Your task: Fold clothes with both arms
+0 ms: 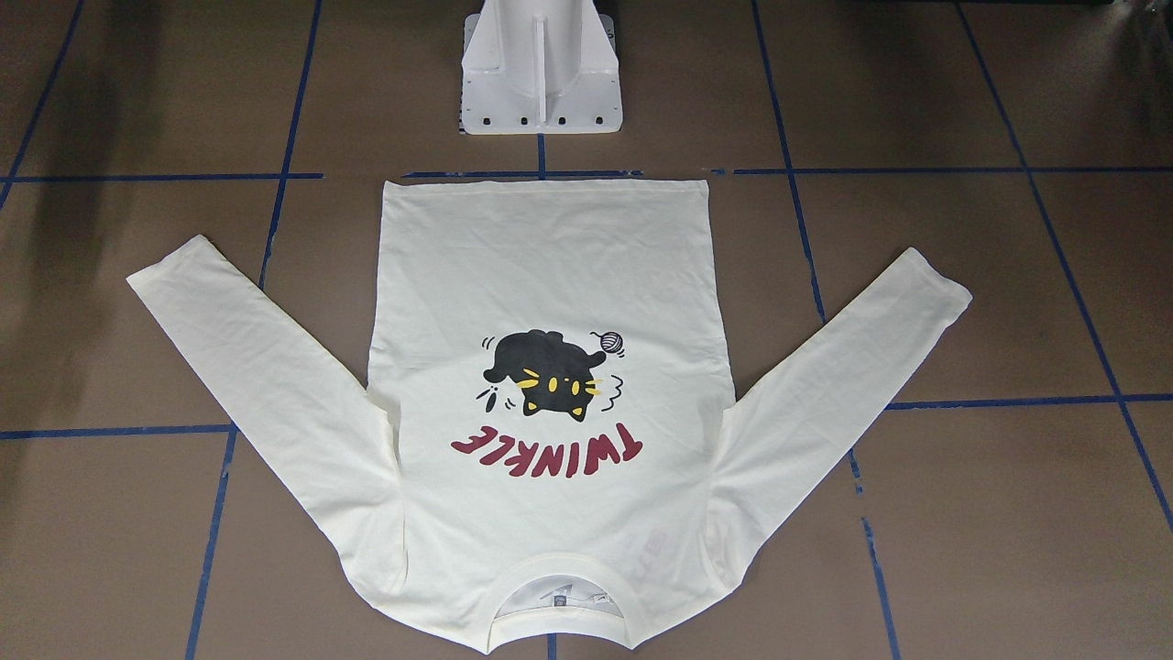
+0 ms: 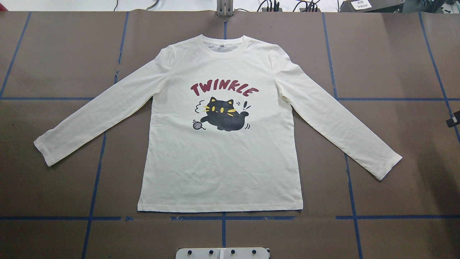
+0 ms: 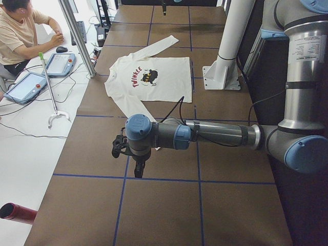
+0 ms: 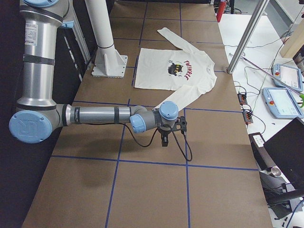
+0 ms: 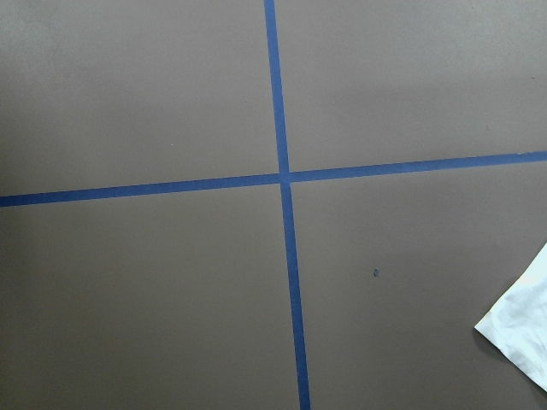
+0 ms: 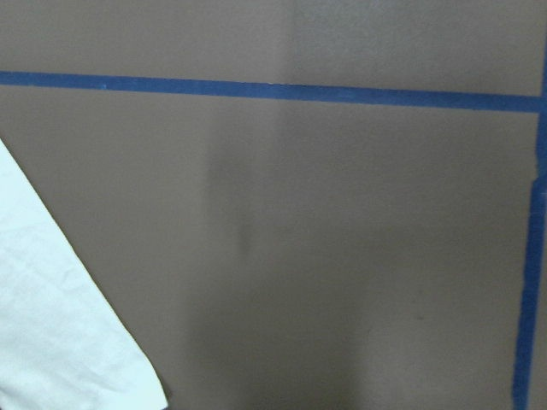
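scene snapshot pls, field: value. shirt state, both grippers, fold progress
shirt: cream long-sleeved shirt, flat on the table, print up
sleeves: sleeves both spread out to the sides
hem: toward the robot
left gripper: left gripper above bare table beside a cuff, not holding the shirt; open or shut unclear
right gripper: right gripper likewise at the other cuff; open or shut unclear
folds done: none
bystander: person seated beside the table

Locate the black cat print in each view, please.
Front-facing: cat print centre, upside down.
Overhead: centre, upright.
Exterior left: upper middle, small.
Exterior right: upper middle, small.
Left wrist: not in it.
Right wrist: not in it.
Shared landmark: TWINKLE lettering beside it.
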